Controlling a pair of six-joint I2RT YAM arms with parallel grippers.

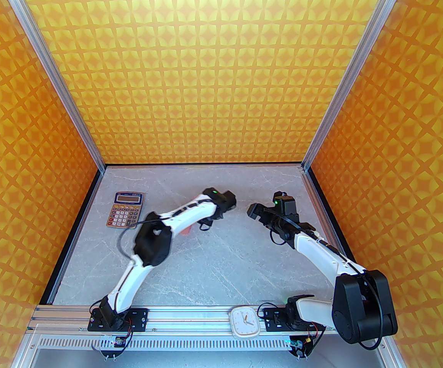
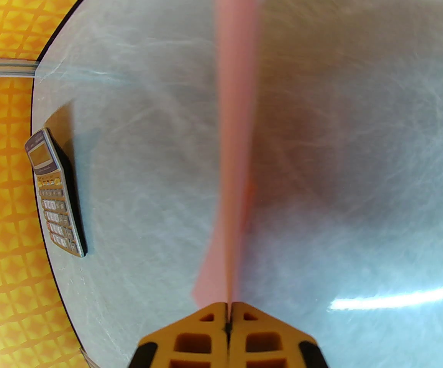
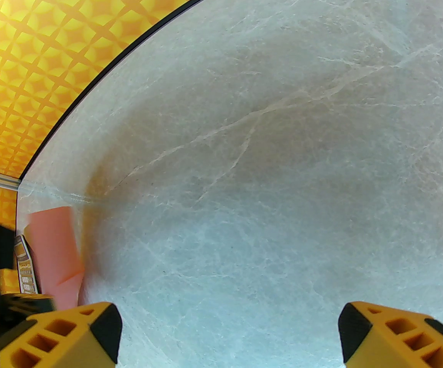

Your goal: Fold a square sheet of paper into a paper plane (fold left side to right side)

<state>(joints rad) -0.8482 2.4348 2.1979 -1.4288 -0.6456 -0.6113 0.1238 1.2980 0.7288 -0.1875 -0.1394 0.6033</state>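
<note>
The pale-pink sheet of paper point(image 2: 237, 148) is folded flat and hangs edge-on above the table, blurred. I cannot tell whether it has a plane's shape. My left gripper point(image 2: 229, 318) is shut on its near end. In the top view a corner of the paper point(image 1: 185, 231) pokes out under the left forearm, by the left gripper point(image 1: 205, 225) at mid table. My right gripper point(image 3: 229, 332) is open and holds nothing. It stands to the right of the paper point(image 3: 53, 251), apart from it. From above, the right gripper point(image 1: 253, 210) faces the left one across a gap.
A gold-bodied calculator point(image 1: 125, 210) lies at the back left of the marble table point(image 1: 214, 274), also seen as the calculator point(image 2: 54, 194) left of the paper. A white clock point(image 1: 244, 322) sits on the front rail between the arm bases. Orange patterned walls close three sides.
</note>
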